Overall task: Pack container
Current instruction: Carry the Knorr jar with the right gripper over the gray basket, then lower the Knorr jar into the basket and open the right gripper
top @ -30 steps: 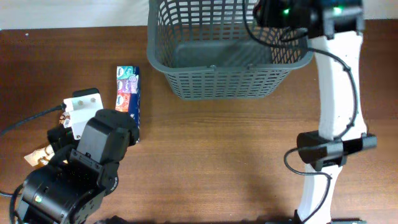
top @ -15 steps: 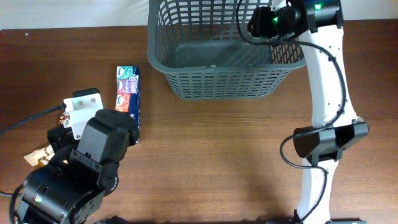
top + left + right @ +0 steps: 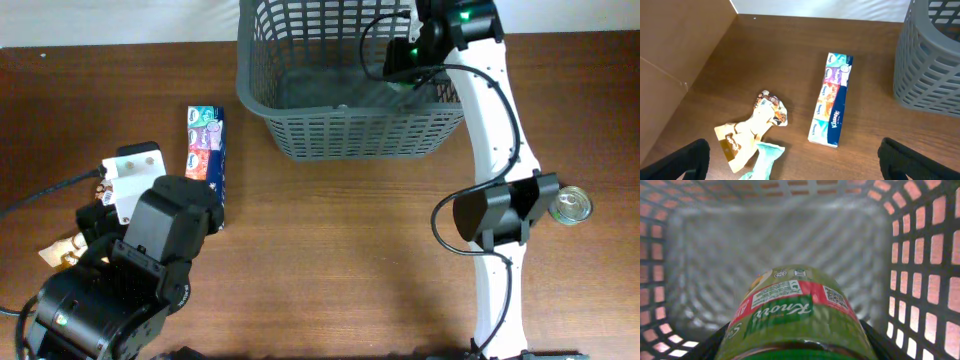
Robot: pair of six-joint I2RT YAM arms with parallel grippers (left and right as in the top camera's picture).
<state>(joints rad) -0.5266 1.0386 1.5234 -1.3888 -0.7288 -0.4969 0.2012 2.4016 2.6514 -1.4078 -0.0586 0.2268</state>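
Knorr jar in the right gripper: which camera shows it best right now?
Right wrist: the Knorr jar fills the frame, label readable, inside the container. Overhead shows only the right gripper over the container, jar hidden beneath it. Left wrist shows no jar, just snack packets, a tissue pack and a container corner.

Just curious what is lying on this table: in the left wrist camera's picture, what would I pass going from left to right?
Crumpled snack packets → long Kleenex tissue pack → grey basket.
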